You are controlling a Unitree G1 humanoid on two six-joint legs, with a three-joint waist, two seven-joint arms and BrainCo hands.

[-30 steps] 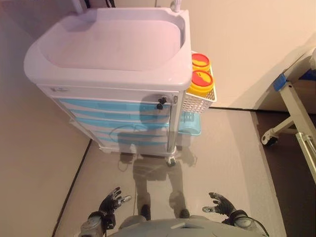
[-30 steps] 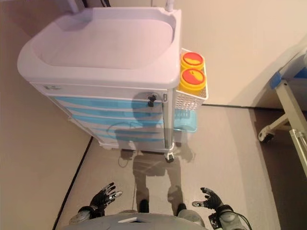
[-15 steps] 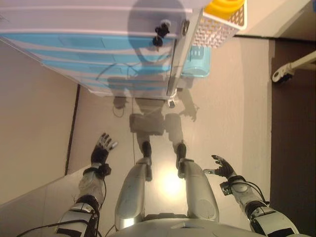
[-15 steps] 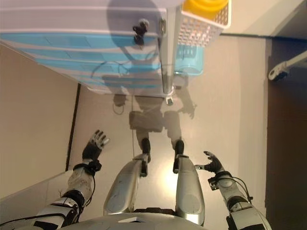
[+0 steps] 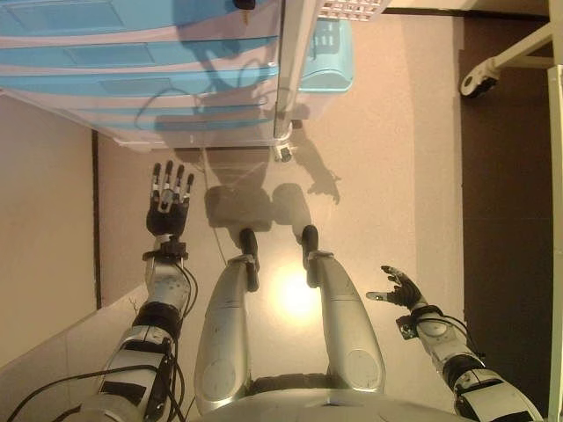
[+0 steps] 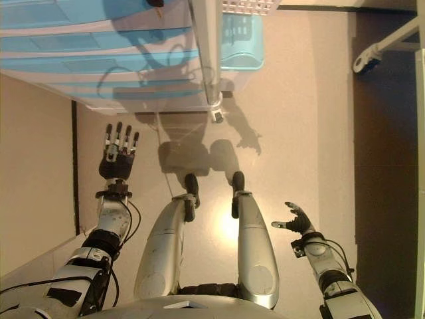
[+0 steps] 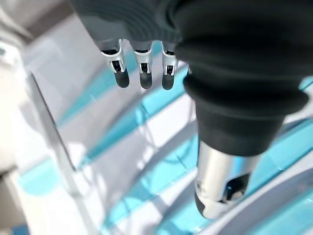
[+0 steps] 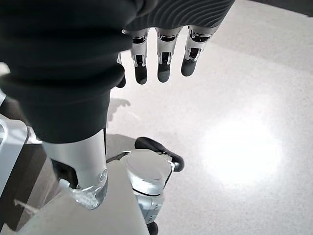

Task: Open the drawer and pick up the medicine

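Note:
A white cart with several shut light-blue drawers [image 5: 132,61] stands ahead at the top of the eye views. The drawer fronts also show in the left wrist view [image 7: 146,161]. No medicine is in view. My left hand [image 5: 169,204] is raised with fingers straight, open and empty, below and short of the lowest drawer. My right hand [image 5: 400,288] hangs low at the right, relaxed, open and empty, far from the cart.
A white mesh basket [image 5: 352,7] and a light-blue bin [image 5: 327,54] hang on the cart's right side. A cart caster [image 5: 283,154] stands on the floor. A bed frame with a wheel [image 5: 479,81] is at the far right. A wall runs along the left.
The camera has tilted further down, so the cart sits higher in view. My left hand has risen and stretched forward toward the lower drawers. My right hand stays low.

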